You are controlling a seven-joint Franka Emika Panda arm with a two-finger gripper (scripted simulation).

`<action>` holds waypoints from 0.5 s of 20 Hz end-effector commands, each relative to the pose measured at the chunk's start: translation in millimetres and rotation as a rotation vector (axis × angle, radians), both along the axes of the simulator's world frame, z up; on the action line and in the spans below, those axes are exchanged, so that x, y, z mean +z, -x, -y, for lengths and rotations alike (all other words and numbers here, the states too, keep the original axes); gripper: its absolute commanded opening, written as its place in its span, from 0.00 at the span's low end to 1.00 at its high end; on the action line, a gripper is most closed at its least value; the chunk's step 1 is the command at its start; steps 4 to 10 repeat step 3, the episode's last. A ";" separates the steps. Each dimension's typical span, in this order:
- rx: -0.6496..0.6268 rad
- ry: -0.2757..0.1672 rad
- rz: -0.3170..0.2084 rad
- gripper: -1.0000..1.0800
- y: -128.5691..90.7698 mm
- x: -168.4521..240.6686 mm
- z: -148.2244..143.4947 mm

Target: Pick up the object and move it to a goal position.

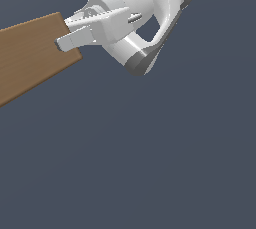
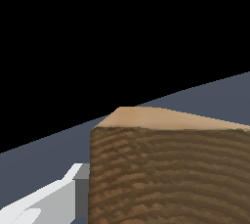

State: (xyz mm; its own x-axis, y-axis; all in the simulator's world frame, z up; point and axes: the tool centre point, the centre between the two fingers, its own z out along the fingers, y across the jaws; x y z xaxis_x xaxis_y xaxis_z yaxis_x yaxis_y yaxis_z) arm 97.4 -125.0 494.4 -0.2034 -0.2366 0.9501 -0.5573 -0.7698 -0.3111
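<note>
The object is a brown wood-grain block [image 1: 30, 55], long and flat-sided, reaching from the exterior view's left edge toward the middle. My white gripper [image 1: 64, 33] comes in from the upper right and straddles the block's near end. One finger [image 1: 72, 39] lies across the block's front face and the other [image 1: 75, 20] runs along its far edge. The jaws are shut on the block. In the wrist view the block [image 2: 171, 169] fills the lower right, with one finger [image 2: 73, 189] pressed against its side. The other finger is hidden there.
A plain grey-blue floor [image 1: 150, 163] lies under everything. The arm's white links [image 1: 160, 3] fill the exterior view's upper right. In the wrist view the floor [image 2: 44, 145] ends at a black void. No goal marker shows.
</note>
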 end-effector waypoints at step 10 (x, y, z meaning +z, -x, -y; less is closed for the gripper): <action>0.001 0.001 0.004 0.00 -0.3 4.1 1.1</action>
